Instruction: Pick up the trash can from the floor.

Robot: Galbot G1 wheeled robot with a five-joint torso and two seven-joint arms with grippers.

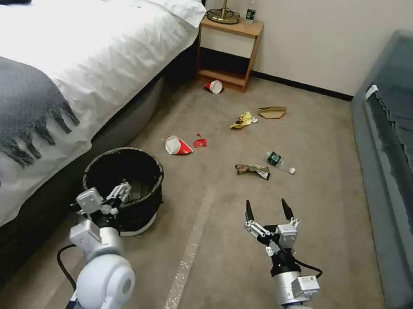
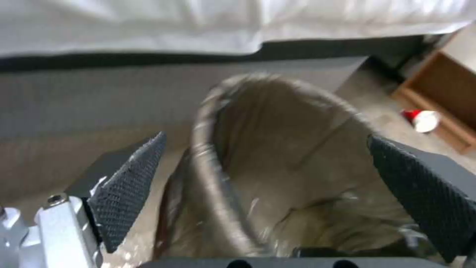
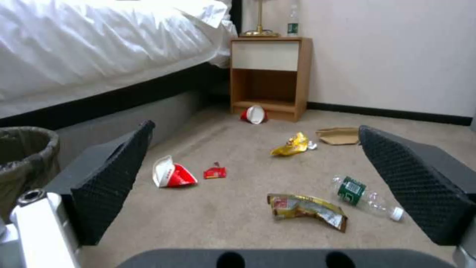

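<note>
the trash can (image 1: 124, 191) sits on the floor (image 1: 228, 279) beside the bed, not yet lifted. the left gripper (image 2: 263, 175) straddles its near rim, jaws wide, gripping nothing. the right gripper (image 1: 266, 212) hovers open and empty.

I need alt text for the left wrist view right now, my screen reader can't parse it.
The left tool is open, one finger on each side of the near rim of the trash can, whose liner-covered inside lies ahead. Behind it run the bed and floor, with a red-and-white cup by the nightstand.
</note>
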